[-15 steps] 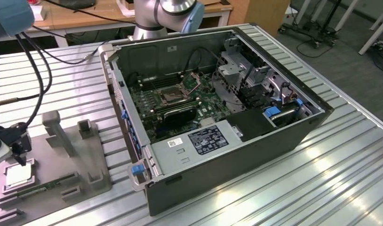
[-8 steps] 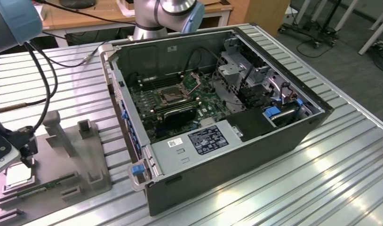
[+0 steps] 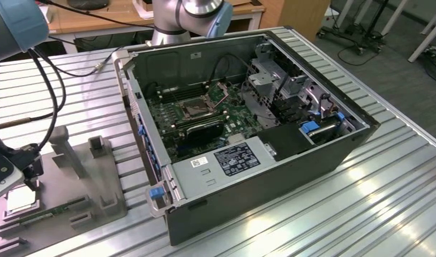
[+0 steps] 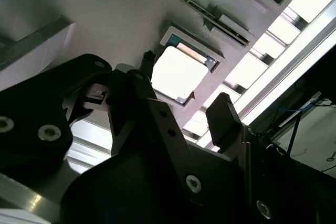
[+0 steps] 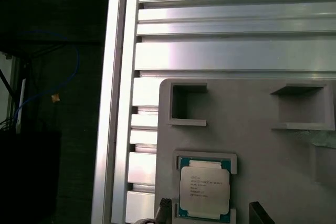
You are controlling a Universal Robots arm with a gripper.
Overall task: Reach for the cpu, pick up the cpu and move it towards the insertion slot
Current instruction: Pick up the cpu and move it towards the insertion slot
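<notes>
The reach looks nearly complete, judging from both wrist views: the tool (image 4: 186,80) hangs just over the cpu (image 4: 177,73) with its two fingers spread, one on each side of the chip, and neither seems to touch it. The cpu lies flat in a shallow recess of the grey tray (image 3: 64,182), which stands on the ribbed tabletop (image 3: 389,214) at the exterior view's left. Nothing is gripped, so the pick-up is not yet done. The insertion slot (image 3: 196,110) sits well apart, on the green board inside the open computer case (image 3: 275,176), so the whole carry remains
</notes>
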